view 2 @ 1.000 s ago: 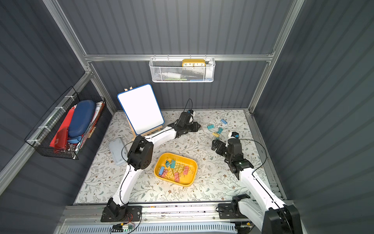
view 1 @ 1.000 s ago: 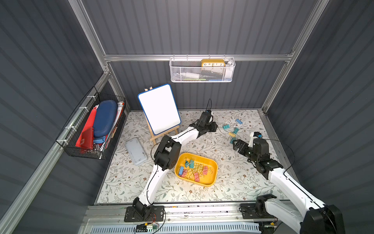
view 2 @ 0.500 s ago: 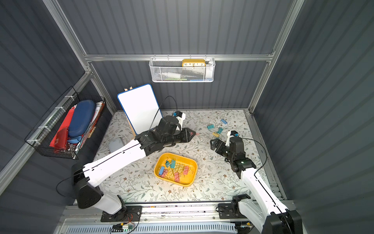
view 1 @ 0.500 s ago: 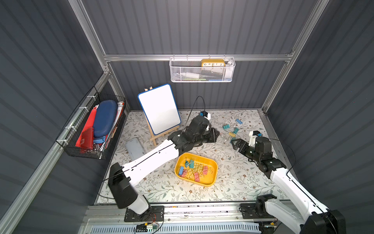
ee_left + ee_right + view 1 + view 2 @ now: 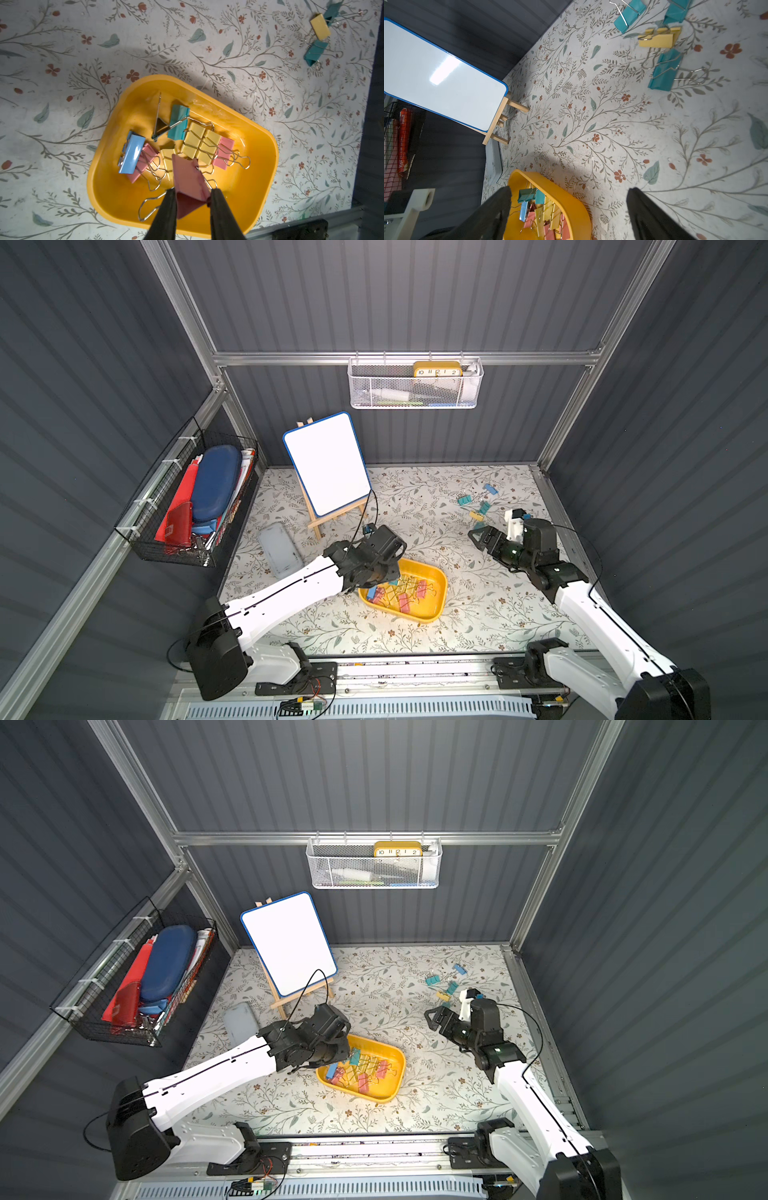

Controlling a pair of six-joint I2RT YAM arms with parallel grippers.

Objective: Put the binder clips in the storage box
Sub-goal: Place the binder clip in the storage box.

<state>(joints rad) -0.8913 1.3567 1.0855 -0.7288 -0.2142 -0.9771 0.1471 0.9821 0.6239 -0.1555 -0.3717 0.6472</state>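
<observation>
Swung over box (image 5: 249, 187), left end effector (image 5: 192, 193) pinches pink clip (image 5: 189, 178); right end effector (image 5: 569, 188) spread.

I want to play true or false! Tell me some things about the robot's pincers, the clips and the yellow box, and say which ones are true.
1. The left pincer grips a pink clip above the storage box. True.
2. The right pincer is squeezing a teal clip. False: it is open and holds nothing.
3. Every clip is in the box. False: several loose clips lie on the mat near the right pincer.
4. The whiteboard has nothing written on it. True.
</observation>
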